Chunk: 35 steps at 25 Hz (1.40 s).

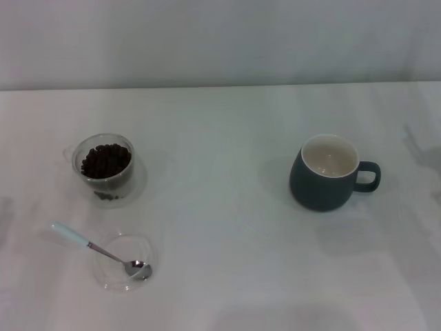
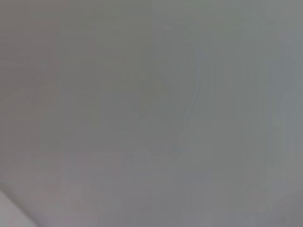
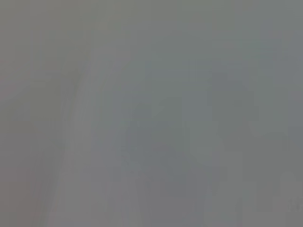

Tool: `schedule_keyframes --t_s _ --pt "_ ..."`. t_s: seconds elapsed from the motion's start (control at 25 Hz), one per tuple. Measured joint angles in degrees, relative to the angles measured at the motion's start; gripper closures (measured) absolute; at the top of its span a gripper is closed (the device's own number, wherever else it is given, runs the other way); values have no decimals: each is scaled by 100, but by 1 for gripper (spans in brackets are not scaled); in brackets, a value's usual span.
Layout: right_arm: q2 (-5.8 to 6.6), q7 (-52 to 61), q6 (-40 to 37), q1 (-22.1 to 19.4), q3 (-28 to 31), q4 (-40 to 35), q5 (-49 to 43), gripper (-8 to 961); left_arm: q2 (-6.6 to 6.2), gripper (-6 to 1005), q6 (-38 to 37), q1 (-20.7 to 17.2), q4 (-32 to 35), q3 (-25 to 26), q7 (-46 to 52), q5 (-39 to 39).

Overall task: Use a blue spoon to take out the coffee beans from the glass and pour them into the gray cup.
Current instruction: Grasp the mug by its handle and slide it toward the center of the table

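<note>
In the head view the clear glass [image 1: 105, 169] stands at the left of the white table, filled with dark coffee beans [image 1: 105, 160]. In front of it the blue spoon [image 1: 100, 251] lies with its metal bowl resting in a shallow clear saucer [image 1: 124, 263] and its pale blue handle pointing left and away. The gray cup [image 1: 329, 173] stands at the right, cream-white inside, nothing in it, with its handle turned right. Neither gripper shows in any view. Both wrist views show only a plain grey surface.
The white table [image 1: 220, 227] runs back to a pale wall. A wide bare stretch of it lies between the glass and the gray cup. Faint shadows fall at the far left and far right edges.
</note>
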<state>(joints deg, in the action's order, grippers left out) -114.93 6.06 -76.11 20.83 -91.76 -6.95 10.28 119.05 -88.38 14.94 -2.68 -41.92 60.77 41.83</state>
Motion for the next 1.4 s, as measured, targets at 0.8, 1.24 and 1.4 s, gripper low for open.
schedule_keyframes --t_s 0.8,1.24,1.4 --pt "13 -202 -6 23 384 -43 -24 158 35 121 351 -66 -330 -764 173 49" --pt "247 610 9 -515 325 -374 -971 159 11 121 254 -253 -278 -703 -123 -168" --pt "485 1430 18 -902 325 -607 -1629 159 4 122 260 -246 -225 -703 -131 -238"
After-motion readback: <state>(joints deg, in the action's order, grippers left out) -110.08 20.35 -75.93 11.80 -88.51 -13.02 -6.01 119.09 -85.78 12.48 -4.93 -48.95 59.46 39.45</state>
